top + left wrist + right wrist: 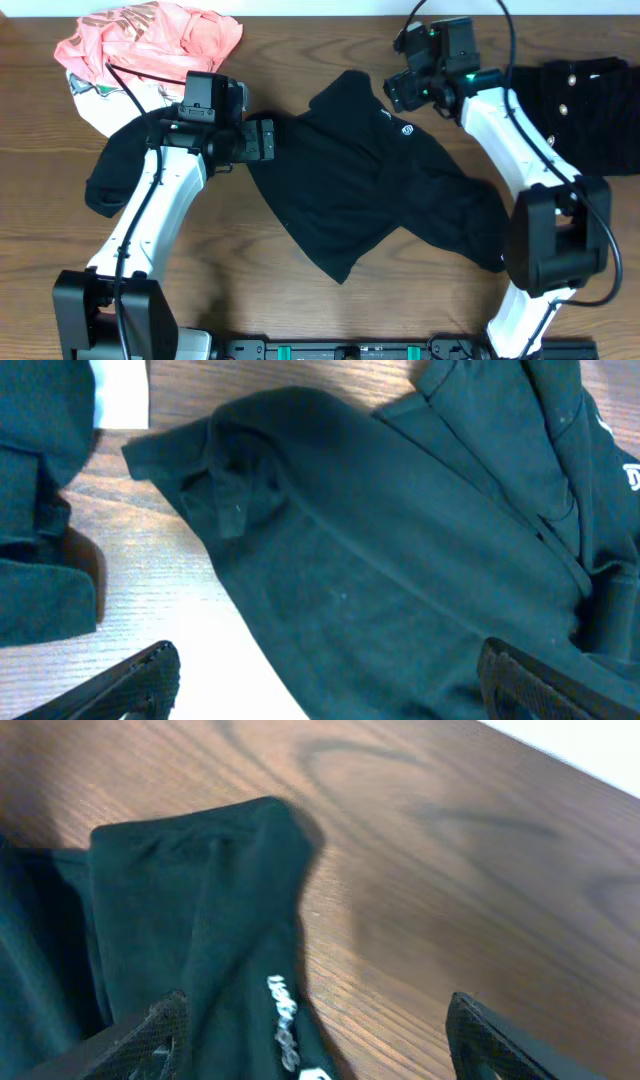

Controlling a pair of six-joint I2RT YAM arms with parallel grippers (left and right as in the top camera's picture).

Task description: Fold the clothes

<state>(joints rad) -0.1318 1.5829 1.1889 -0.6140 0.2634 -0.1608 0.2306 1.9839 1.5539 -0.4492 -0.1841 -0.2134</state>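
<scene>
Mid-table, rumpled black T-shirt [370, 180]

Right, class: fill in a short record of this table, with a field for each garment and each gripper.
T-shirt: black, mid-table, spread out but rumpled, not yet folded
logo: white, facing up
pink garment: crumpled, far left corner
left black garment: partly under the left arm
right black garment: far right edge
left gripper: open, at the T-shirt's left edge, holding nothing
right gripper: open, over the T-shirt's far edge, holding nothing
table: wooden
</scene>
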